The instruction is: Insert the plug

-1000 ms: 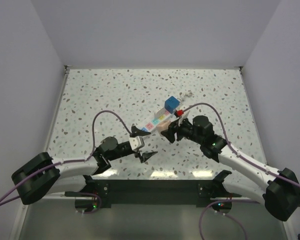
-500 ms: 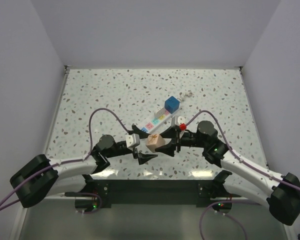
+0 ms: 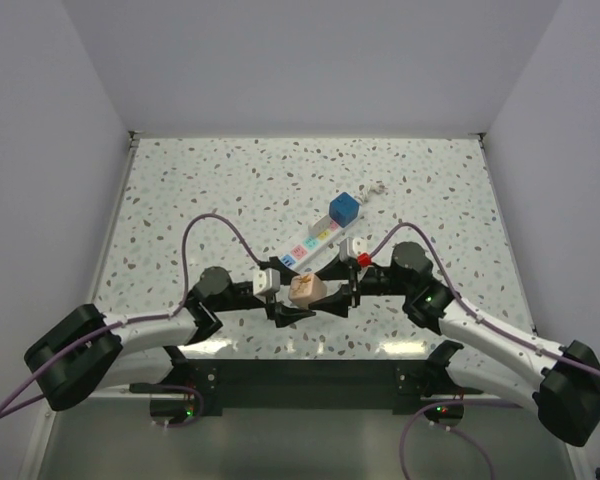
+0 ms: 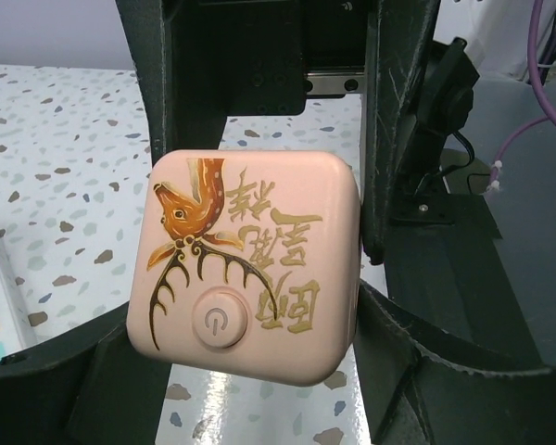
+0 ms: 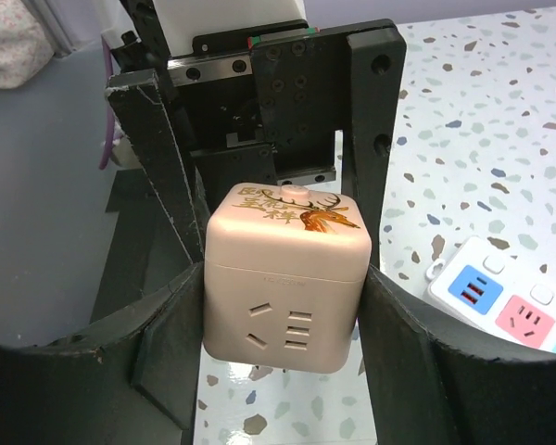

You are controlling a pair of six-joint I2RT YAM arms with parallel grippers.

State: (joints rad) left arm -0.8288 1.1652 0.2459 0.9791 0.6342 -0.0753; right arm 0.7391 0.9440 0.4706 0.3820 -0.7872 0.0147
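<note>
The plug is a pink cube (image 3: 305, 290) with a gold deer print and a power button on one face (image 4: 250, 269), and socket slots on another (image 5: 283, 320). It hangs above the table near the front edge. My right gripper (image 3: 330, 290) is shut on its sides (image 5: 283, 287). My left gripper (image 3: 292, 295) comes in from the opposite side, and its fingers lie against the cube's other two sides (image 4: 246, 315). The white power strip (image 3: 315, 240) lies behind, with coloured sockets.
A blue cube plug (image 3: 344, 208) sits in the far end of the strip. A small white item (image 3: 377, 187) lies beyond it. The strip's near end shows in the right wrist view (image 5: 510, 306). Purple cables (image 3: 220, 225) arch over both arms.
My right gripper carried the pink cube from beside the strip toward the front and brought it between the left gripper's fingers. The left gripper moved in around the cube.
</note>
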